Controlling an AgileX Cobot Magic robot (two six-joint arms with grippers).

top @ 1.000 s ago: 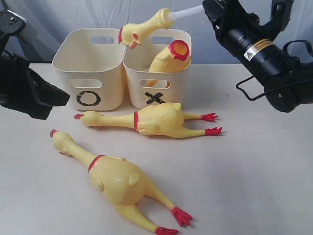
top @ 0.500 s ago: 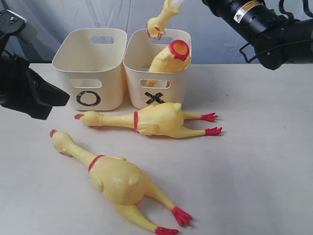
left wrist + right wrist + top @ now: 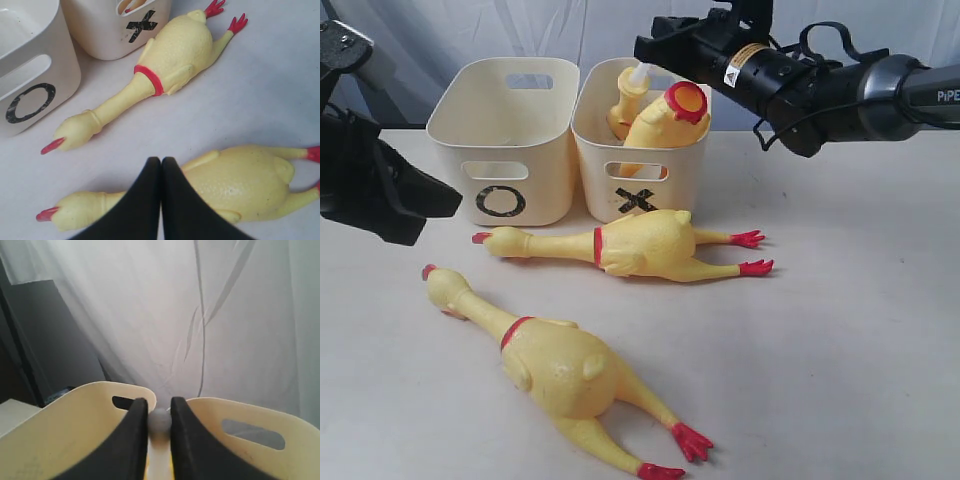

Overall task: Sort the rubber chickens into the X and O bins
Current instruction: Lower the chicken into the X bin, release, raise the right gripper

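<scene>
My right gripper (image 3: 645, 55) (image 3: 159, 415) is shut on the white end of a small rubber chicken (image 3: 621, 104) (image 3: 159, 442), which hangs head-down inside the X bin (image 3: 650, 190). A headless chicken (image 3: 663, 122) with a red-rimmed neck hole leans in the same bin. The O bin (image 3: 500, 160) (image 3: 30, 75) stands to its left, with nothing visible inside. Two large chickens lie on the table: one (image 3: 640, 245) (image 3: 170, 60) in front of the bins, one (image 3: 560, 365) (image 3: 245, 182) nearer the front. My left gripper (image 3: 450, 200) (image 3: 161, 162) is shut and empty, above the front chicken's neck.
The white tabletop (image 3: 850, 330) stretches to the right of the chickens. A pale curtain (image 3: 200, 315) hangs behind the bins. The right arm (image 3: 820, 85) reaches in from the upper right above the table.
The right arm has swung left and down, lowering the small chicken head-first into the X bin. The left gripper and the two chickens on the table have not moved.
</scene>
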